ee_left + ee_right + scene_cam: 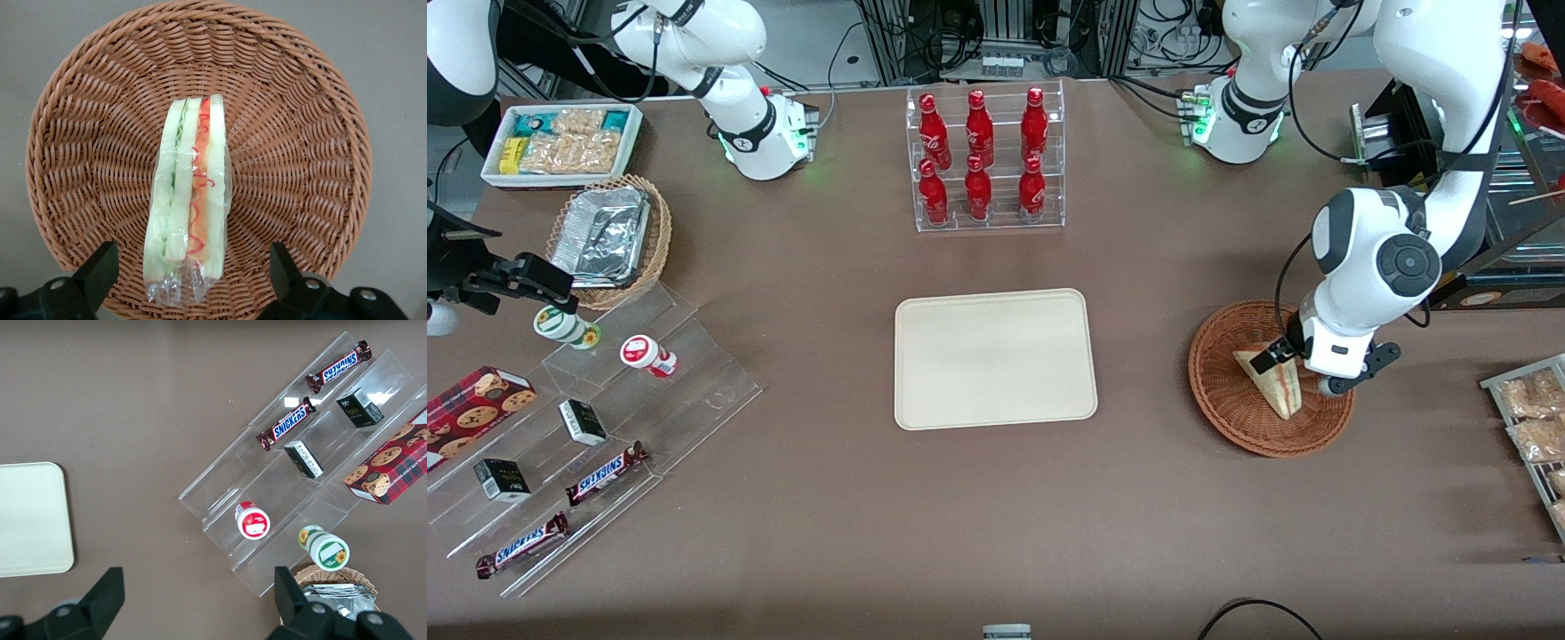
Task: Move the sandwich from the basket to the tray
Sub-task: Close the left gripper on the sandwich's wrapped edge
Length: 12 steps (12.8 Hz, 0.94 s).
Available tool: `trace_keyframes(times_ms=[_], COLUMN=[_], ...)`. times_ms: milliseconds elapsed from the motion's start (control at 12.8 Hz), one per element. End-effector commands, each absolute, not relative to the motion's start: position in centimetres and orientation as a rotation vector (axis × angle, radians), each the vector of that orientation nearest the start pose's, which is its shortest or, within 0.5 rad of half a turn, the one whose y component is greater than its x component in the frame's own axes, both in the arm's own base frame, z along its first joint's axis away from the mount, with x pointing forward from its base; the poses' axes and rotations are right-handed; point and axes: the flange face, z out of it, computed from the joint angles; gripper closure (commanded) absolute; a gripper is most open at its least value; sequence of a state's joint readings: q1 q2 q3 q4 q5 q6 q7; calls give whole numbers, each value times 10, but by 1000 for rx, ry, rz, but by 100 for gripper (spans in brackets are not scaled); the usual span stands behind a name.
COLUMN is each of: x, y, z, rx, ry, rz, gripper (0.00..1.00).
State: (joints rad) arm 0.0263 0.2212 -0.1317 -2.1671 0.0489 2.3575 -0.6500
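A brown surface [1227,533] carries one cream tray [995,358], bare, and, toward the working arm's end, one round wicker basket [1227,404]. One wrapped sandwich [189,200] lies in the basket, filling edge up. The left gripper [190,270] hovers over it, its two fingers [100,267] spread wide, one on each side of the sandwich, not touching it.

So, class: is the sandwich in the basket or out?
In: the sandwich lies inside the basket, gripper open above it.
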Motion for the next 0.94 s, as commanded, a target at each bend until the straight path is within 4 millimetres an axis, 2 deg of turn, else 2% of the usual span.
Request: trace_keyframes(times_ms=[0,235,313,391,470,704,861], x=[554,556,555,555,554,555,557], y=[-55,-55,-55,-54,-54,-53,-56], z=[279,264,261,261,261,275,302], rx=[-3013,-3014,-3012,-3011,-3010,-3014,-3041], ry=[-784,-788,-790,-792,-789,-737,-546], rz=[55,66,73,75,80,93,133], gripper=[0,1,24,76,100,100,100])
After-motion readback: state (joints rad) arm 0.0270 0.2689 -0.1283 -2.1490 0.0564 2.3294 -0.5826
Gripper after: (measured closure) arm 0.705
